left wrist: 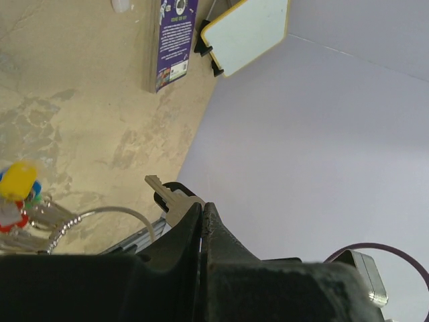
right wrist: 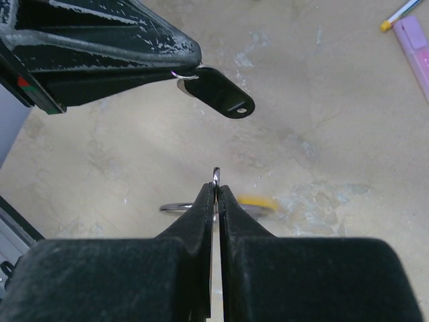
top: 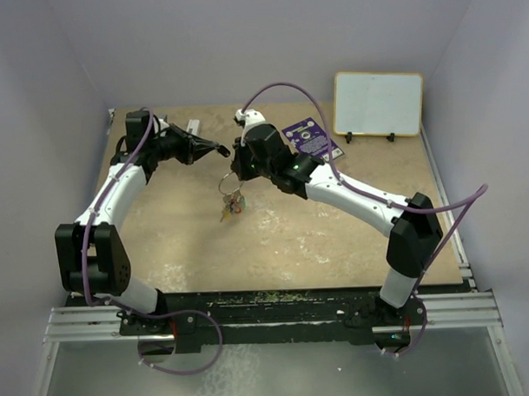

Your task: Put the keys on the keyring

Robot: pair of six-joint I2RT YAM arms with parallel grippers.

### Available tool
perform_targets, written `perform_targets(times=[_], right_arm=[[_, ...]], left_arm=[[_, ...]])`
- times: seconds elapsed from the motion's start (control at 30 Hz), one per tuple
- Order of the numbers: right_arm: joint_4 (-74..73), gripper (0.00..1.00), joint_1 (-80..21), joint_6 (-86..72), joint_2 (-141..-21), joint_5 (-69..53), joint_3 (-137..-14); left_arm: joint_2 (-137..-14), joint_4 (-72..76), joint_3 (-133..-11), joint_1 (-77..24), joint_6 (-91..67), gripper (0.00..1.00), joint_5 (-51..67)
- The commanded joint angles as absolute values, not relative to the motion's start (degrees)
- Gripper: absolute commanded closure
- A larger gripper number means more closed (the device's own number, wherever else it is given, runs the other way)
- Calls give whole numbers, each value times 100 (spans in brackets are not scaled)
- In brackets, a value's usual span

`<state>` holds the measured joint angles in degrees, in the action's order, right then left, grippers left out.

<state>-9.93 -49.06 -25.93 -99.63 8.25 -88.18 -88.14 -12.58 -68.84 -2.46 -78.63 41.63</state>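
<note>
Above the tan tabletop (top: 353, 238), toward its far edge, our left pincer (left wrist: 202, 209) is closed on a black-headed key (right wrist: 218, 94). Our right pincer (right wrist: 216, 189) grips the keyring (right wrist: 175, 208). The key is held in the air just beside the ring.

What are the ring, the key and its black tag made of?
Ring: thin metal wire, it seems, silvery with bright glints. Key: dull grey metal, with a notched edge. Tag: probably plastic, smooth glossy black with a soft sheen.
</note>
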Motion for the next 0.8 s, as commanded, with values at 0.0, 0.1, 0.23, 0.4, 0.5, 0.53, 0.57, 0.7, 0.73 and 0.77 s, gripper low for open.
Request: perform_targets(times=[0.0, 0.1, 0.23, 0.4, 0.5, 0.53, 0.57, 0.7, 0.73, 0.77], right_arm=[[-335, 100, -4896, -2470, -9835, 1079, -9330], [-314, 100, -4896, -2469, -9949, 974, -9544], [-308, 100, -4896, -2485, -10139, 980, -9843], [-421, 100, -4888, -2503, -10405, 949, -10161], [-433, 100, -4888, -2530, -10494, 880, -10234], [-457, 100, -4887, -2536, -10500, 880, -10242], [-465, 100, -4887, -2547, -10503, 886, -10234], [-475, 100, -4878, -2590, -10456, 948, -10151], [-474, 100, -4878, -2592, -10446, 966, -10144], [-474, 100, -4878, -2605, -10441, 986, -10136]], left_arm=[[-8728, -1290, -7171, -319, -8109, 96, 4363], [-8728, -1336, -7170, -349, -8134, 96, 4344], [-8727, -1346, -7197, -377, -8123, 96, 4338], [-8714, -1407, -7190, -402, -8149, 96, 4340], [-8701, -1391, -7189, -402, -8196, 96, 4347], [-8696, -1389, -7189, -404, -8202, 96, 4343], [-8689, -1381, -7188, -404, -8210, 96, 4343], [-8686, -1371, -7194, -404, -8231, 96, 4359], [-8684, -1378, -7205, -404, -8243, 96, 4367], [-8683, -1380, -7206, -411, -8245, 96, 4381]])
